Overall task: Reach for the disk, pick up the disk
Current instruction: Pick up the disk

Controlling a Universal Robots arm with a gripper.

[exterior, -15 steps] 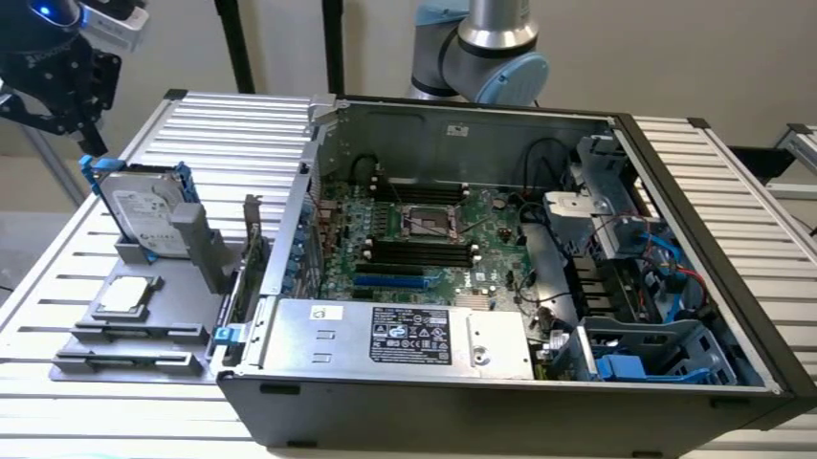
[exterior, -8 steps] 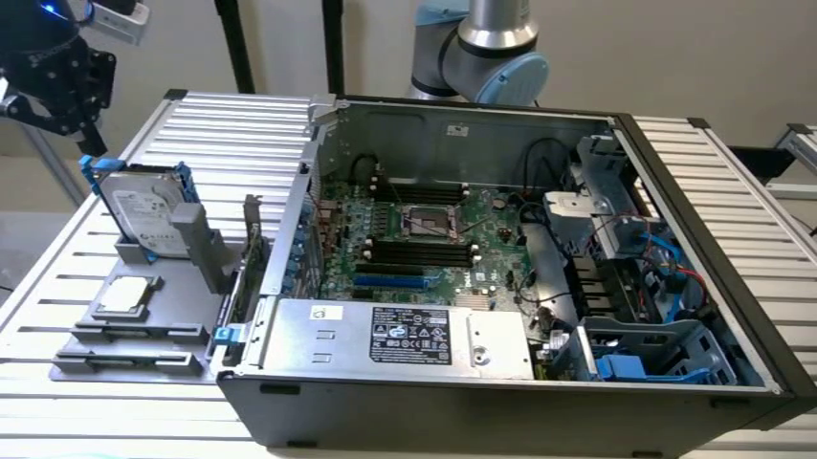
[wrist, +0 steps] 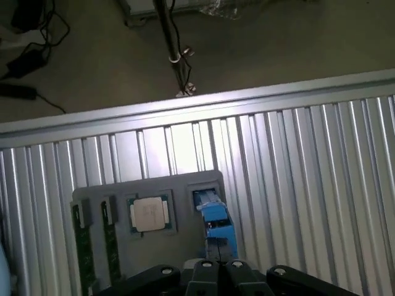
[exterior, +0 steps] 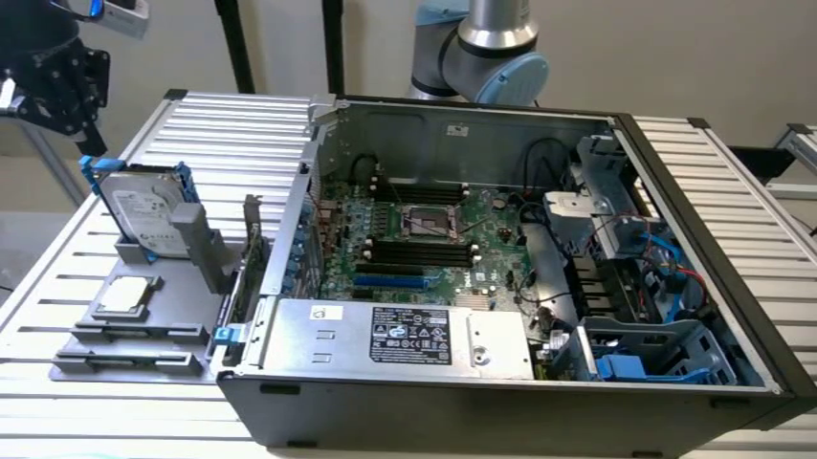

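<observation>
standing upright, disk (exterior: pixel 160 187) bears white label (exterior: pixel 134 214), print unreadable; gripper (wrist: pixel 218 256) closed.

— What is seen behind the work surface?
— A plain beige wall (exterior: pixel 715 57), crossed by black poles (exterior: pixel 236 48).
— And lower down?
— A ribbed metal table (exterior: pixel 191 134) is brightly lit; beyond its edge a dull brown floor (wrist: pixel 278 49) is strewn with dark cables (wrist: pixel 28 58).

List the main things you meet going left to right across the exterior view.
disk standing on edge in its grey holder → motherboard inside the open computer case → blue drive cage in the case's corner on the exterior view's right.
</observation>
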